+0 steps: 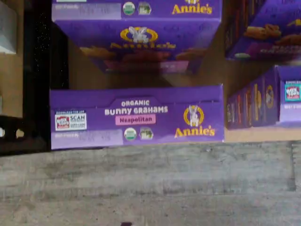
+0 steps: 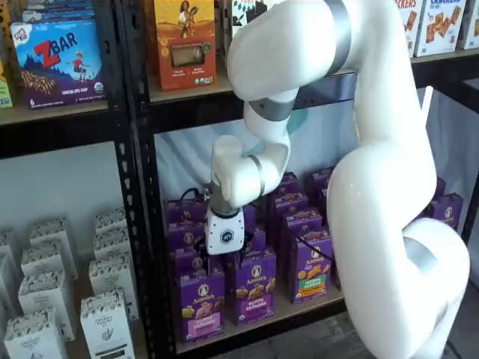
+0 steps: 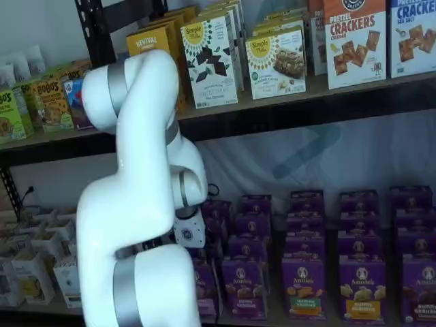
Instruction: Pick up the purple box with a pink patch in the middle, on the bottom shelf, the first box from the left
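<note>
The purple box point(image 2: 200, 303) with the pink band stands upright at the front left of the bottom shelf point(image 2: 258, 323). In the wrist view its top flap point(image 1: 136, 117) shows a pink "Neapolitan" patch and the rabbit logo, with a like box point(image 1: 136, 42) behind it. My gripper point(image 2: 218, 263) hangs just above this box's row; its white body shows, and the fingers, faint against the dark boxes, are open. In a shelf view the gripper's body point(image 3: 189, 235) shows, and my arm half hides the box point(image 3: 206, 291).
A purple box with a violet band point(image 2: 254, 290) and one with a green-and-orange band point(image 2: 313, 274) stand to the right. The black rack post point(image 2: 141, 224) is close on the left, with white boxes point(image 2: 45, 314) beyond. The higher board point(image 2: 187, 88) is overhead.
</note>
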{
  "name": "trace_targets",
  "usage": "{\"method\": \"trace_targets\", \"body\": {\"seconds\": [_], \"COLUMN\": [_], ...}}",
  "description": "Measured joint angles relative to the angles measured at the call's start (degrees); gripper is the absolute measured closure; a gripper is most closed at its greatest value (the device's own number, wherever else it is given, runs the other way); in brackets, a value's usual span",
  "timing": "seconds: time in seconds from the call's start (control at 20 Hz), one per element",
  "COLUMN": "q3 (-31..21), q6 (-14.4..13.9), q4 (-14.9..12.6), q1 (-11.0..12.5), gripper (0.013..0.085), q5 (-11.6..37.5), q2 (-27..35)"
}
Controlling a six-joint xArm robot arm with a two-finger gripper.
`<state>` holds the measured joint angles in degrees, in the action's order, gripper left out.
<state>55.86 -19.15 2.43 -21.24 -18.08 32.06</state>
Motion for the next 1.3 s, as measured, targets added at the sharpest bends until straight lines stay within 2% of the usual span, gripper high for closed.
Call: {"method": "trace_targets", "body": {"seconds": [0.4, 0.75, 1.3], "q3": [3.38, 5.55, 8.78], "q6": [-0.79, 0.49, 0.63], "q4": [-1.83, -0.98, -0.62], "q1": [0.95, 1.40, 1.28], "gripper": [0.0130, 0.0130, 0.0130], "q5": [-0.97, -0.76, -2.61], "q2": [2.36, 4.17, 7.09]}}
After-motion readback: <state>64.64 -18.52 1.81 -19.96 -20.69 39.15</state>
